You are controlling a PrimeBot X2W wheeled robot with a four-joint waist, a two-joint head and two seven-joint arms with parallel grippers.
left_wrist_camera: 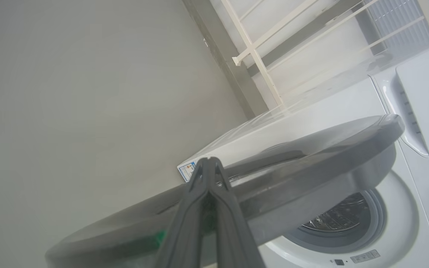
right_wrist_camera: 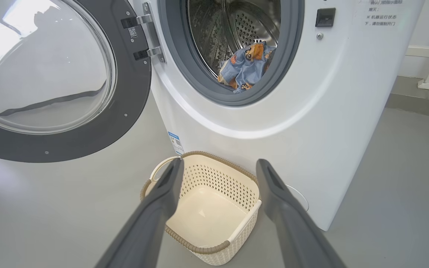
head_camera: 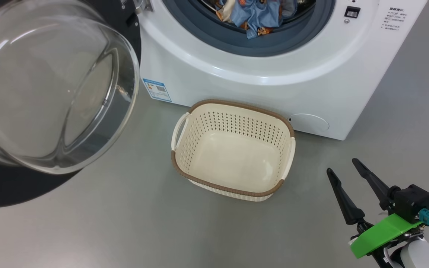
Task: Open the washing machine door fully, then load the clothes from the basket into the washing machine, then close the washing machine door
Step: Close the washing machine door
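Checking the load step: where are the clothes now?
In the head view, the clothes lie at top centre in the washing machine, spilling onto its grey gasket, above the empty basket.

light: bright, even | glare: on washing machine door (head_camera: 50, 93) glass | left wrist view: hazy, washed out | shadows: soft

Left wrist view's all hazy. Past the tips of the left gripper (left_wrist_camera: 209, 160), the washing machine door (left_wrist_camera: 311, 158) covers most of the drum (left_wrist_camera: 335, 217); can't tell if they're touching.
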